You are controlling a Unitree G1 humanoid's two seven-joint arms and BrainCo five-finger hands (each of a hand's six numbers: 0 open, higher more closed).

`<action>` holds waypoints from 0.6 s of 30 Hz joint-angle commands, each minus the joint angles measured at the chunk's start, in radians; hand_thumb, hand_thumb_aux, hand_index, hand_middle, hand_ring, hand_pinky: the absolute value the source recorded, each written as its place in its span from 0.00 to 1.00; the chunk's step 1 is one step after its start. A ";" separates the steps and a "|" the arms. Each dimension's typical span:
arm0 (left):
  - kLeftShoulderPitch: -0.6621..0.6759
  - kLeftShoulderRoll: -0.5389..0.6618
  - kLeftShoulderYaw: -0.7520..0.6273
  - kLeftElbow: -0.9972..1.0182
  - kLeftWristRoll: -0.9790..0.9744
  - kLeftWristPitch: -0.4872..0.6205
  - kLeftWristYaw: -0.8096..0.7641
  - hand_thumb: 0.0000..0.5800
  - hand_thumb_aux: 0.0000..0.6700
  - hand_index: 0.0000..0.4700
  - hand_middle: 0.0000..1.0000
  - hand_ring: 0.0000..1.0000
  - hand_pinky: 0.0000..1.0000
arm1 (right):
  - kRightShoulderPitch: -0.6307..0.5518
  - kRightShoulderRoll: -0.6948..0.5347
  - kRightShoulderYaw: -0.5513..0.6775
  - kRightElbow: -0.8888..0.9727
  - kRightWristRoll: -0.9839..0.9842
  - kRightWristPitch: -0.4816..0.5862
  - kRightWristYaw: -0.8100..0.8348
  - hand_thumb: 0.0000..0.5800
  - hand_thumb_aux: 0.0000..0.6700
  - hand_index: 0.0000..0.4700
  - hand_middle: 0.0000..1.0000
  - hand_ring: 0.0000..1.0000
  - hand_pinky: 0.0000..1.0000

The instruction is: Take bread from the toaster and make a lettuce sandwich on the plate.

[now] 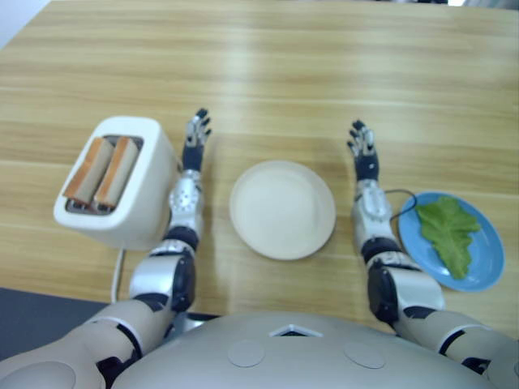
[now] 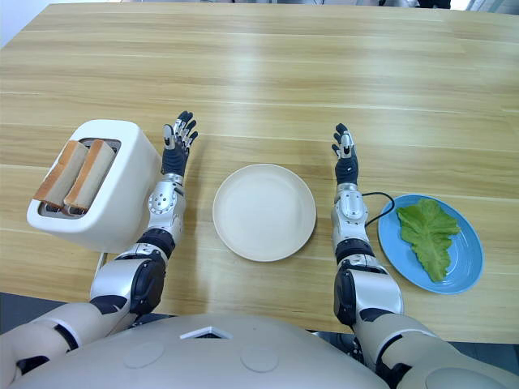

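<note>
At left, bread is held in the toaster slots; beside it the left hand is spread, empty. A cream plate is set at centre, the right hand likewise spread, lettuce laid on a blue plate at right.

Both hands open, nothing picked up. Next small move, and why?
Probably move the left hand over the toaster and grasp one bread slice. That hand is right beside the toaster; two slices stand in it, the cream plate is bare, and the lettuce lies on the blue plate by the right hand.
</note>
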 commanded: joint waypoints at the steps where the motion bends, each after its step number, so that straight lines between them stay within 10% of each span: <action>1: 0.012 -0.003 -0.006 0.003 0.001 0.011 0.003 0.00 0.00 0.00 0.00 0.00 0.00 | 0.014 -0.003 0.003 0.004 0.001 0.016 0.008 0.00 0.00 0.00 0.00 0.00 0.00; 13: 0.027 -0.003 -0.027 -0.030 0.027 0.030 0.016 0.00 0.00 0.00 0.00 0.00 0.00 | 0.025 -0.002 0.006 -0.009 0.000 0.016 0.012 0.00 0.00 0.00 0.00 0.00 0.00; 18: 0.193 0.018 -0.153 -0.733 -0.008 0.229 -0.073 0.00 0.00 0.00 0.00 0.00 0.00 | 0.041 0.000 0.002 -0.017 0.000 0.014 0.006 0.00 0.00 0.00 0.00 0.00 0.00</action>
